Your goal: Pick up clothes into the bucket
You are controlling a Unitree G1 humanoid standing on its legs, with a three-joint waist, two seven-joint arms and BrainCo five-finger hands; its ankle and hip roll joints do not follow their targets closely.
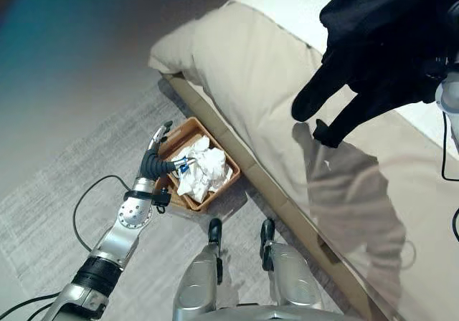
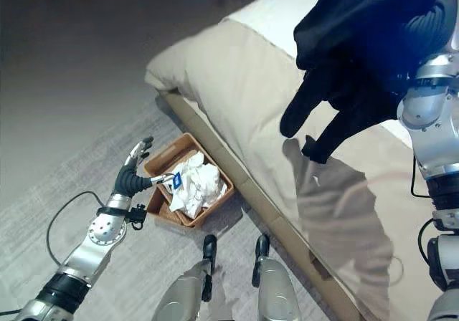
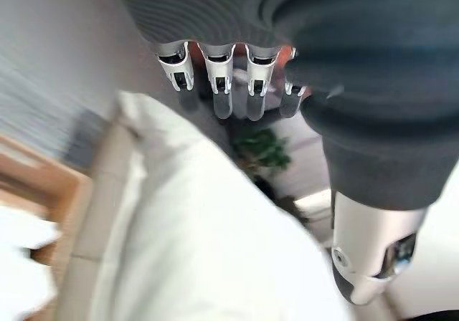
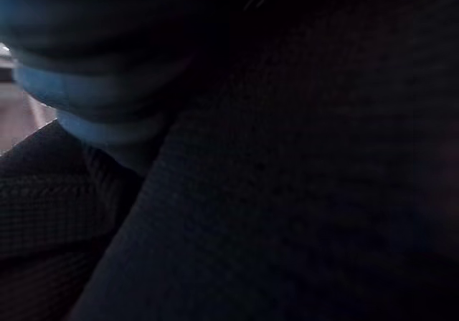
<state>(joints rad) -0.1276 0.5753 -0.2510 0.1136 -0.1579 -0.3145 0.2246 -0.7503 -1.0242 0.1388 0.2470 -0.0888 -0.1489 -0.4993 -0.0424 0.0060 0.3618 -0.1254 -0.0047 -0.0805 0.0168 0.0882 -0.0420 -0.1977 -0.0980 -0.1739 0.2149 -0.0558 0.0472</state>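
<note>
The left arm reaches out low at about 8 o'clock, forearm slanting up toward the basket (image 1: 215, 195). The left hand (image 1: 156, 156) hovers at the basket's near-left rim, fingers (image 3: 224, 95) straight and relaxed, holding nothing; its thumb points across the rim toward the white cloth (image 1: 202, 169). That cloth lies crumpled inside the basket, with something small and blue showing at its left edge.

The basket is a brown woven tray stacked on a second basket on a grey carpet (image 1: 64, 199), just beside the bed's upholstered base (image 1: 287, 206). Beyond the carpet, at 10 o'clock, the floor (image 1: 72, 63) is smooth and dark.

At 1 to 2 o'clock a black garment (image 1: 380, 56) hangs in the air above the bed (image 1: 251, 70), two limp ends drooping down toward the beige cover. It casts a shadow on the cover below. The right arm rises at 3 o'clock in the right eye view, and the right hand (image 2: 429, 27) is at the garment's right side, its dark cover half buried in the fabric; its fingers are holding the cloth. The right wrist view is dark knit fabric up close.

The bed runs from 5 o'clock to 12 o'clock, its beige cover giving way to a white sheet (image 1: 301, 6) at the far end.
</note>
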